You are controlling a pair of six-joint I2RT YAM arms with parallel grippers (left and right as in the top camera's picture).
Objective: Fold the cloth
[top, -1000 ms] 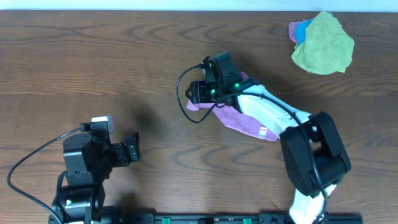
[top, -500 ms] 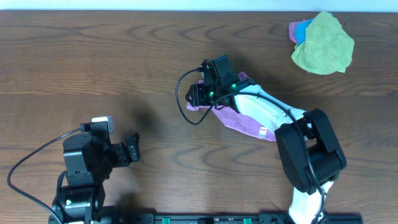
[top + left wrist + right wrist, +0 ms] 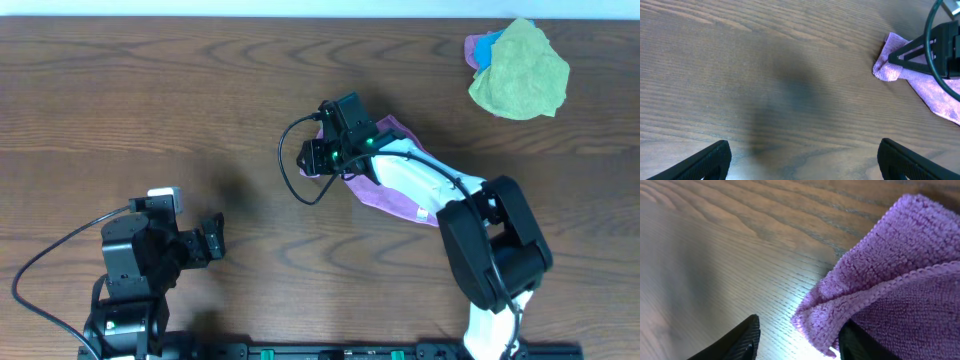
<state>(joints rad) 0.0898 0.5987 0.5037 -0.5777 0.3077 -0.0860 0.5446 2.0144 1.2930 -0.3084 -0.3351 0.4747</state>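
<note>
table (image 3: 150, 100): dark wood-grain, you've got everything sitting on it
right arm (image 3: 495, 250): reaches from the near edge up to the table's middle, white link lying over the cloth
left arm (image 3: 135, 265): parked at the near left, well apart from the cloth
cloth (image 3: 380, 197): purple microfibre, bunched near the table's middle, partly under your right arm; its far-left corner is doubled over on itself
yellow-green cloth (image 3: 520, 70): crumpled at the far right corner, well apart from your work
blue cloth (image 3: 485, 48): peeks out from under the yellow-green one's left side
right gripper (image 3: 799, 335): at the cloth's left corner, jaws about half apart, folded hem between them; hem is against one finger, bare table shows between it and the other, so no clamp you can see
left gripper (image 3: 805, 160): jaws spread wide, nothing between them, just bare wood below
cable (image 3: 290, 170): black loop off the right wrist, left of the cloth
tag (image 3: 424, 213): small, white, on the cloth's near-right corner
</note>
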